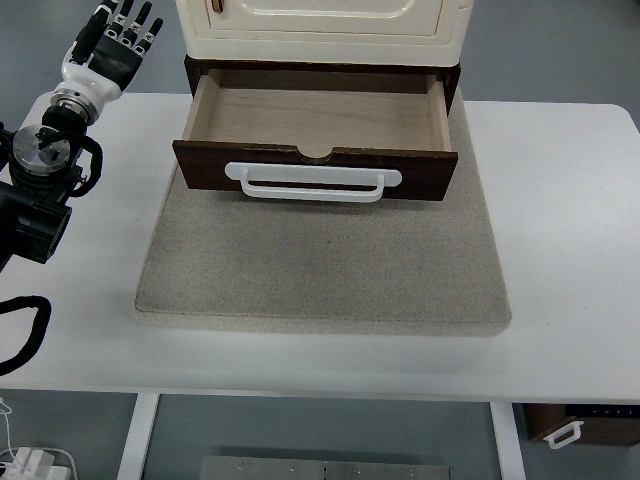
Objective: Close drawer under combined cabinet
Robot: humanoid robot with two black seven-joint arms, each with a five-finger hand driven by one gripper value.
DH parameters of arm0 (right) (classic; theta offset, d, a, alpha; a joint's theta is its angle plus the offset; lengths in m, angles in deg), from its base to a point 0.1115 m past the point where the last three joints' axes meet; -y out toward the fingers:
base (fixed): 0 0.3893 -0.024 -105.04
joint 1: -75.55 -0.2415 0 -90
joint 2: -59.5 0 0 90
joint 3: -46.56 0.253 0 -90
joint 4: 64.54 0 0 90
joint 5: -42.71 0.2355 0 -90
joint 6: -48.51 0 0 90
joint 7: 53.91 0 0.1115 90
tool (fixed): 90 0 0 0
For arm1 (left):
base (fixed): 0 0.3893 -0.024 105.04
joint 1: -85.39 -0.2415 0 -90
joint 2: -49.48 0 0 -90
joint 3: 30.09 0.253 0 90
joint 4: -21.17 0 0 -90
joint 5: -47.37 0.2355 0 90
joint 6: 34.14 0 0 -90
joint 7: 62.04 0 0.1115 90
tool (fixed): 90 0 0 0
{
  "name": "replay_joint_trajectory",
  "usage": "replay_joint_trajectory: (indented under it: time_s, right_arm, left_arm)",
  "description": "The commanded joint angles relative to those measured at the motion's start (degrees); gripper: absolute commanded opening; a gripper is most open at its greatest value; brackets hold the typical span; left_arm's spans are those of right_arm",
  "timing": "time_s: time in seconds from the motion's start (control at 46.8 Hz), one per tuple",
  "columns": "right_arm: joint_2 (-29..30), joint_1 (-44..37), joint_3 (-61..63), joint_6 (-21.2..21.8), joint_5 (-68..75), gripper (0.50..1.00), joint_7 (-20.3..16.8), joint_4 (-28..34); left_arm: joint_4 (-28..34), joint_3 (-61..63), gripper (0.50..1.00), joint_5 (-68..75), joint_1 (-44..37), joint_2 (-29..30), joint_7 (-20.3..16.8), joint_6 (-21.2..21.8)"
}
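Since the drawer [318,125] is sitting pulled right out under the cabinet [322,25], nothing's done yet; I'm holding my left hand [112,45] up beside it, fingers spread, gripping nothing.

The left arm [40,190] enters from the left edge of the frame and runs upward along that edge toward the upper left corner. Its lower segments are black, with a round metallic joint [40,150] showing about a third of the way down the frame. Above that, a white wrist section [88,78] leads into the left hand [118,45], which sits in the upper left corner. The hand is raised, its black fingers [128,22] extended and slightly spread toward the top edge, holding nothing. A black cable [25,335] loops at the lower left edge.
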Motion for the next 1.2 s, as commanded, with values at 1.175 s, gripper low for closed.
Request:
replay_joint_trajectory:
  time_s: [1.175]
  right_arm:
    - [0.00, -0.01, 0.00, 0.00, 0.00, 0.952, 0.00, 0.00]
  left_arm:
    - [-0.44, -0.06, 1.000, 0.35, 5.15, 12.22, 0.00, -10.64]
